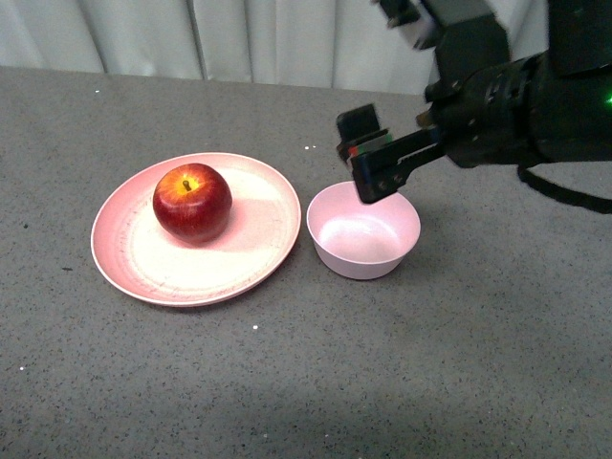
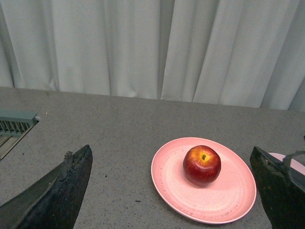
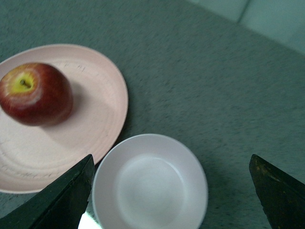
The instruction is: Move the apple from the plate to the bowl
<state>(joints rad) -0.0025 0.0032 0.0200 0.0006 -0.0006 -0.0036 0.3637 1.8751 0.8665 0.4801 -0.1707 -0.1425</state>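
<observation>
The dark-red apple [image 1: 192,202] sits on the wide salmon-pink plate [image 1: 260,220] at the table's left. The small pale pink bowl [image 1: 363,231] stands empty just right of the plate. My right gripper [image 1: 367,158] hangs open and empty above the bowl's far rim. In the right wrist view it [image 3: 170,160] is open over the bowl [image 3: 150,183], with the apple [image 3: 35,94] and plate [image 3: 97,112] to one side. My left gripper [image 2: 170,151] is open and empty, away from the apple [image 2: 202,165] on the plate [image 2: 169,183]. It is out of the front view.
The table [image 1: 430,363] is grey and speckled, and a white curtain [image 1: 239,38] hangs behind it. In the left wrist view a grey-green slotted part [image 2: 16,121] lies at the table's edge. A sliver of the bowl [image 2: 298,164] shows behind one finger.
</observation>
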